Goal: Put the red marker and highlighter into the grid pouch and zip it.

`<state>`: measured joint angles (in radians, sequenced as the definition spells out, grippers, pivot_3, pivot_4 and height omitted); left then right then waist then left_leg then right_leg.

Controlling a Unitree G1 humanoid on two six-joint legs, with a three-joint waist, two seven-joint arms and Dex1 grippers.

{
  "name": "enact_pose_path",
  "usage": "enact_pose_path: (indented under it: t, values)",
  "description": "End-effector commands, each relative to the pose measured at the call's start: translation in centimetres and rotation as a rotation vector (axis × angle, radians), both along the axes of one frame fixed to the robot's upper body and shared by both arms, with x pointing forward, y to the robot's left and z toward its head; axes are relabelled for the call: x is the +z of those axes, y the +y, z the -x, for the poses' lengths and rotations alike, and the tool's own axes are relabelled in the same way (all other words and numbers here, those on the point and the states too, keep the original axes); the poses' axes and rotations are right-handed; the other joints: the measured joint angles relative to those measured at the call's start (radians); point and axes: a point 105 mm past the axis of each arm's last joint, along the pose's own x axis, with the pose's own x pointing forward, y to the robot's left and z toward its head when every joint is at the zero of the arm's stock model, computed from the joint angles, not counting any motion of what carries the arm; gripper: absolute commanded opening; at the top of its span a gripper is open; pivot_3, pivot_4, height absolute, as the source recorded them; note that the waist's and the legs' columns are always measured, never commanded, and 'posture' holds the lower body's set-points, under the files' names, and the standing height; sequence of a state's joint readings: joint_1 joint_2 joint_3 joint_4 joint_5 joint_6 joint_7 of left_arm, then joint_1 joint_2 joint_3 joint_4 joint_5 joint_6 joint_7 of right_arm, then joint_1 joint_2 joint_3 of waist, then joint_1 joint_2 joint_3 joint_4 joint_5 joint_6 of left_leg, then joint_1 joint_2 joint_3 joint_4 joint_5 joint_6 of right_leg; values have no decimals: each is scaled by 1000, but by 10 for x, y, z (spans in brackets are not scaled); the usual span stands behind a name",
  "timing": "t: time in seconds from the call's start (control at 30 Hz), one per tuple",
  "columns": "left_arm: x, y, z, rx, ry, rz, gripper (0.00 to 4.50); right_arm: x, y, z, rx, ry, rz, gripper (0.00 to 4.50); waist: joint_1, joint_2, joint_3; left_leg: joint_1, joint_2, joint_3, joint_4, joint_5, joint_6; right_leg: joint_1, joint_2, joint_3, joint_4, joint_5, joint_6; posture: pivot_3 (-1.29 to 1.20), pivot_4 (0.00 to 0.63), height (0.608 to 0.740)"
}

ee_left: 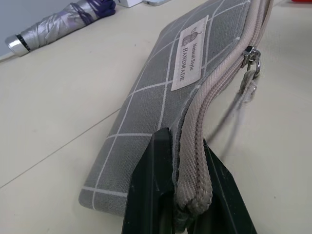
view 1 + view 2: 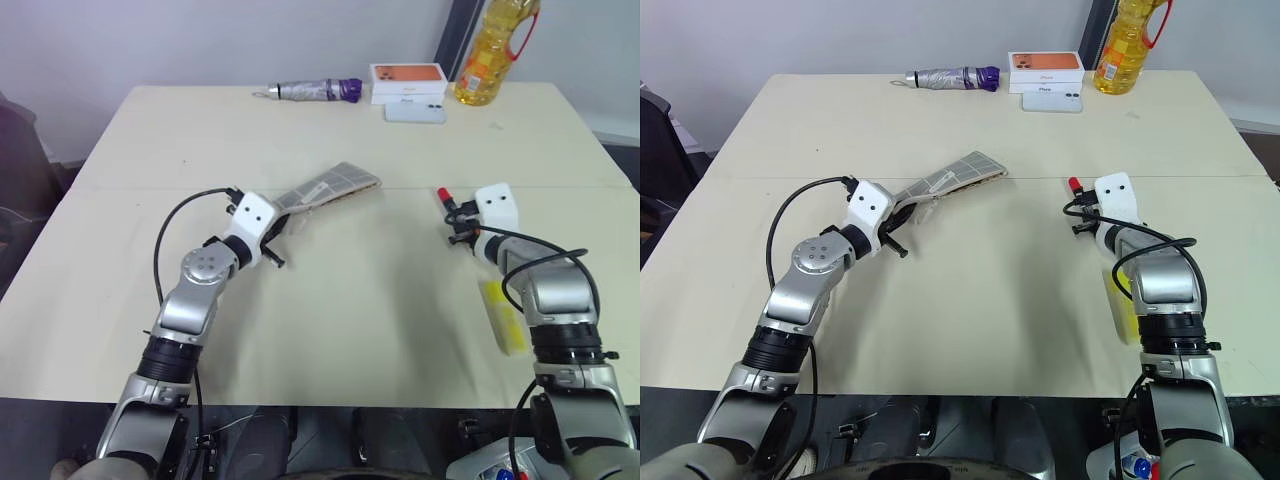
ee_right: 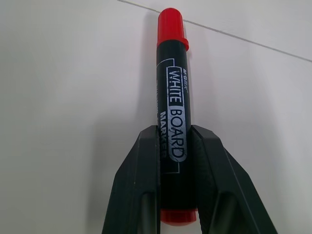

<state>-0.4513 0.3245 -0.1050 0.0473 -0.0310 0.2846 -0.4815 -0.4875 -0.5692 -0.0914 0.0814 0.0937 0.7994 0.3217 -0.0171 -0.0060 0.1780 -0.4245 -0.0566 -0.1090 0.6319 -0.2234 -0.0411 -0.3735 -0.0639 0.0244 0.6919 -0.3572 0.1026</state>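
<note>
The grey grid pouch (image 2: 335,185) lies tilted on the table, raised at its near end, where my left gripper (image 2: 283,226) is shut on it. In the left wrist view the fingers (image 1: 151,185) pinch the pouch (image 1: 156,112) at its zipper edge, with the white label (image 1: 190,53) and the zipper pull (image 1: 251,56) further along. The red marker (image 3: 171,63), black in the middle with red ends, points away from my right gripper (image 3: 174,131), which is shut on its rear half just above the table. Its red tip (image 2: 443,194) sticks out ahead of the gripper (image 2: 456,218). The yellow highlighter (image 2: 503,316) lies by my right forearm.
At the table's far edge lie a folded silver-and-purple umbrella (image 2: 310,90), a stack of white and orange boxes (image 2: 407,80) with a phone (image 2: 415,112) in front, and a bottle of yellow oil (image 2: 488,55). A seam (image 2: 150,188) crosses the tabletop.
</note>
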Motion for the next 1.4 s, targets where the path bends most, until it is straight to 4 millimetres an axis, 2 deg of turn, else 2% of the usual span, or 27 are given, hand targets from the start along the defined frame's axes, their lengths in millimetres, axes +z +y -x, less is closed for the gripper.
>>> enact_pose_path:
  t: [0.03,0.17,0.27,0.57,0.9,1.07,1.2,1.4]
  values:
    - [10,-1,-1,-23,-39,0,0,36,15,4,155,-122,117,333,1,0,0,0,0,0,0,0,0,0,0,0,0,0,0,0,150,740]
    - [11,1,-4,-44,-28,-9,0,60,51,31,499,-205,258,333,-1,0,0,0,0,0,0,0,0,0,0,0,0,0,0,0,150,740]
    - [10,-1,-4,-69,-24,-13,0,63,62,45,622,-210,313,333,-2,0,0,0,0,0,0,0,0,1,1,0,0,0,0,0,150,740]
    - [10,-9,2,-108,-24,-2,0,57,76,41,673,-206,366,333,2,0,0,0,0,0,1,0,0,1,0,0,0,0,0,0,150,740]
    - [7,-12,8,-132,-17,0,0,56,81,34,682,-202,389,333,2,0,0,0,0,0,1,0,0,1,0,0,0,0,0,0,150,740]
    - [7,-16,14,-171,-24,-21,0,54,83,34,707,-190,451,333,3,0,0,0,0,0,1,0,0,1,0,0,0,0,0,0,150,740]
    - [3,-21,22,-244,-46,-109,0,48,86,37,770,-169,580,333,3,0,0,0,0,0,1,0,0,1,0,0,-1,0,0,0,150,740]
    - [-2,-26,31,-354,-73,-226,0,43,115,50,958,-195,684,333,0,0,0,0,0,0,0,0,0,1,0,0,-1,0,0,0,150,740]
